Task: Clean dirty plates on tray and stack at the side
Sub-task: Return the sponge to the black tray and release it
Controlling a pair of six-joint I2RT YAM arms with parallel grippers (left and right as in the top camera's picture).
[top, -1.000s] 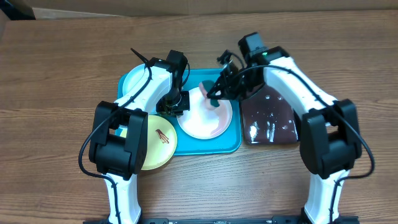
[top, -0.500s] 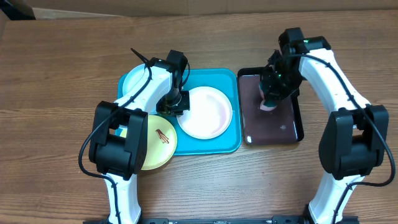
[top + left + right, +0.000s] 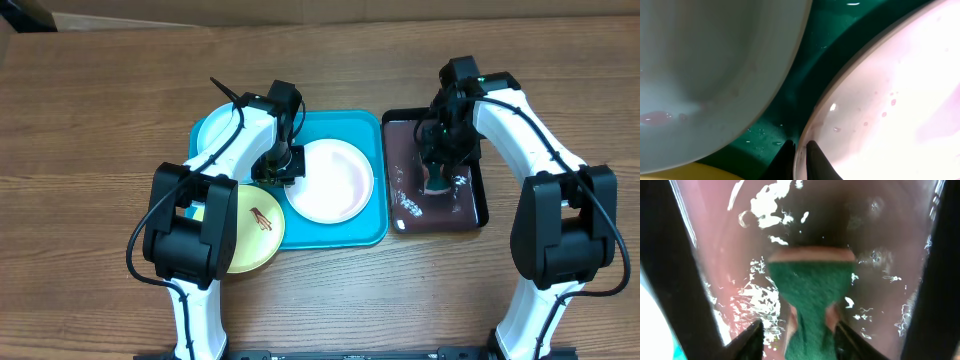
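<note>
Desk [image 3: 100,120] of brown wood, seen from above. A blue tray [image 3: 350,130] lies at its centre, with a narrower black tray [image 3: 481,200] of water just beside it on the right. A white plate [image 3: 330,180] sits in the blue tray, a mint plate [image 3: 212,130] at its back left, and a yellow-green plate [image 3: 245,245] with a brown smear [image 3: 262,217] at its front left corner. A green sponge [image 3: 810,295] rests in the black tray. The left fingers [image 3: 799,151] pinch the white plate's rim. The right fingers [image 3: 797,335] stand apart on either side of the sponge.

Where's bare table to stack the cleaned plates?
Open table left of the tray and mint plate, and behind both trays. Crowded: yellow plate at the tray's front-left corner; black tray tight on its right.
</note>
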